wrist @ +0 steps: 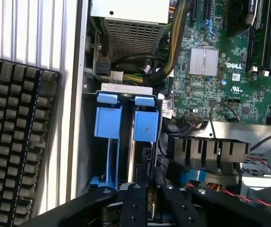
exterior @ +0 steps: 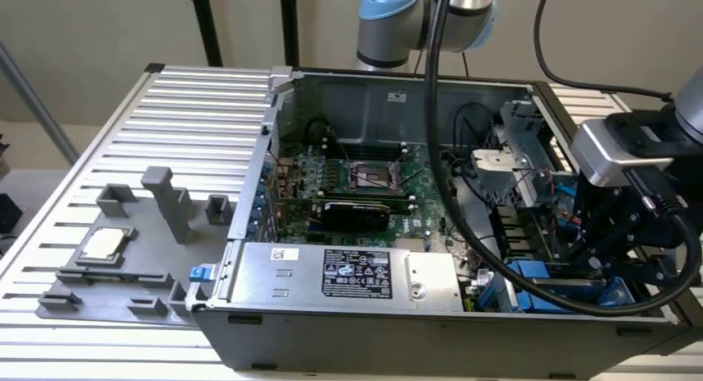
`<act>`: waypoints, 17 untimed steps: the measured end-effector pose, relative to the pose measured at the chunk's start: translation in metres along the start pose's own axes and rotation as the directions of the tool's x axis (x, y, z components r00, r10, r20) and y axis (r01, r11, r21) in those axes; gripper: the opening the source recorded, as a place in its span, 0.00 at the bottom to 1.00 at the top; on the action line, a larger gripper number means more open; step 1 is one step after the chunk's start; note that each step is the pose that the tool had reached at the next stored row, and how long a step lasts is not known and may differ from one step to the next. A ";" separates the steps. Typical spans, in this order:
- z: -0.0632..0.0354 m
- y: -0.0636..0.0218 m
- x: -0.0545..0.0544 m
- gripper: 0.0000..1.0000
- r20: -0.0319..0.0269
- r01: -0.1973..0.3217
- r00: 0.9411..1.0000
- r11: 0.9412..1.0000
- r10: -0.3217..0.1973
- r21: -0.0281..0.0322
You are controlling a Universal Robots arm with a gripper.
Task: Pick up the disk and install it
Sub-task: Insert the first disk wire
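Exterior view. The computer case [exterior: 439,340] lies open on a ribbed aluminium table [exterior: 187,109]. The power supply [exterior: 275,274], a bright sheet-metal box, carries a black label [exterior: 363,274] with white print too small to read. The gripper [exterior: 582,282], black and angular, reaches into the case corner beside the power supply, where the blue plastic drive bay [exterior: 538,274] surrounds the fingertips. Well apart from the fingers, on the exterior view's left, a grey moulded tray [exterior: 110,282] holds a small square silver chip [exterior: 101,245]

Wrist view. The fingers [wrist: 134,205] appear closed on the disk [wrist: 144,130], which stands edge-on in the bay directly ahead of the fingertips; the contact itself lies in shadow. Its blue rail is smooth, ending in a squared tab. A second blue tab [wrist: 108,118] stands just beside it, with a narrow gap between. Beyond the bay, the green motherboard [wrist: 221,94] reads "DELL" near a finned silver heatsink [wrist: 204,61]. A black computer keyboard lies outside the case wall
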State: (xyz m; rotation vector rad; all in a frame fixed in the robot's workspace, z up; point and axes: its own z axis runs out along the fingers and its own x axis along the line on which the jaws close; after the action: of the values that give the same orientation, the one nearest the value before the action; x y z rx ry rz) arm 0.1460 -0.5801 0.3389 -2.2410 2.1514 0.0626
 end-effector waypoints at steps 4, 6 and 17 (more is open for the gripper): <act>0.0001 0.0000 0.000 0.00 -0.001 -0.028 1.000 1.000 0.028 0.001; 0.0000 0.0001 0.000 0.00 -0.001 -0.042 0.999 0.999 0.042 0.002; 0.0002 0.0013 -0.003 0.00 -0.008 -0.074 0.997 0.997 0.074 0.004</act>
State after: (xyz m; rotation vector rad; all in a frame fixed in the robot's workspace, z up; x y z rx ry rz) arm 0.1446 -0.5776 0.3388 -2.1622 2.2366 0.0514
